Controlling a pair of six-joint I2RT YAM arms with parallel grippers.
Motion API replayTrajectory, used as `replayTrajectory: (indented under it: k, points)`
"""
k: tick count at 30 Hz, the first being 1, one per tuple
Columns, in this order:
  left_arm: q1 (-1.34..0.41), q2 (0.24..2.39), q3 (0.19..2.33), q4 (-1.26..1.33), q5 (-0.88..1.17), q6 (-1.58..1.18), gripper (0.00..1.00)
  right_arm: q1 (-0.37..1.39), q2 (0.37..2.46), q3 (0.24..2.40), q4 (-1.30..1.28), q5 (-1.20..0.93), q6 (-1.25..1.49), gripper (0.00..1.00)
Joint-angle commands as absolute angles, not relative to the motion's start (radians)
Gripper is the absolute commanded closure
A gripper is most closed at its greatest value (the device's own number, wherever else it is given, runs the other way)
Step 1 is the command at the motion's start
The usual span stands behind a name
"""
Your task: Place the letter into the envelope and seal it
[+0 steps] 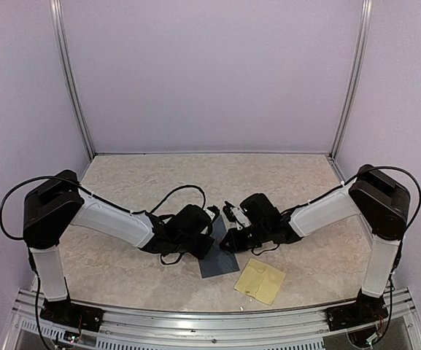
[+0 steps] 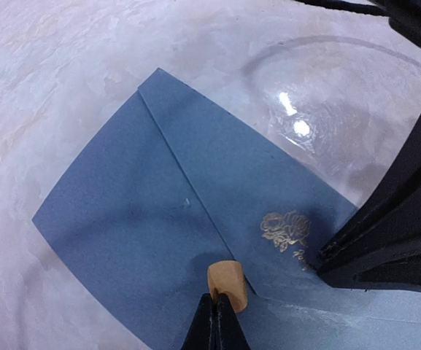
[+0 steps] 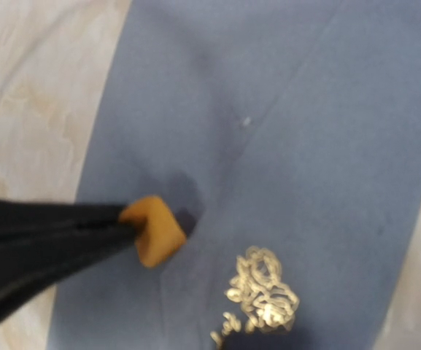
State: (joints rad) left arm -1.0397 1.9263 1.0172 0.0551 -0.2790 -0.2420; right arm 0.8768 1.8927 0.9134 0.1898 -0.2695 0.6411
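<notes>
the left gripper (image 2: 214, 312), clamped on a tan sticker (image 2: 227, 283), holds it at the flap (image 2: 232, 175) tip of the envelope (image 2: 122, 219), which lies flat on the table (image 2: 49, 73), while the closed right gripper (image 2: 319, 257) pins that flap; sealing looks under way, and next the sticker needs pressing down.

The envelope (image 2: 144, 211) is matt blue paper with a shiny gold emblem (image 2: 285, 230), the sticker (image 2: 227, 281) matt tan.

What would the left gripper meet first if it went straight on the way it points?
Likely the envelope: the left gripper, fingers shut on a tan sticker, aims at the flap's tip, possibly touching already.
</notes>
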Motion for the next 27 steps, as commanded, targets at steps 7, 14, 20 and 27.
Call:
replayTrajectory:
  k: [7, 14, 20, 27]
  points:
    - [-1.046, 1.865, 1.037, 0.018, -0.382, -0.232, 1.00, 0.885, 1.926, 0.890, 0.145, -0.273, 0.642, 0.96]
    - [-1.058, 1.903, 1.052, 0.011, -0.370, -0.209, 1.00, 0.885, 1.919, 0.885, 0.143, -0.271, 0.643, 0.96]
    - [-1.077, 1.936, 1.083, -0.010, -0.362, -0.190, 1.00, 0.885, 1.920, 0.890, 0.143, -0.272, 0.642, 0.96]
    - [-1.078, 1.962, 1.094, -0.045, -0.368, -0.193, 1.00, 0.886, 1.916, 0.887, 0.141, -0.272, 0.642, 0.96]
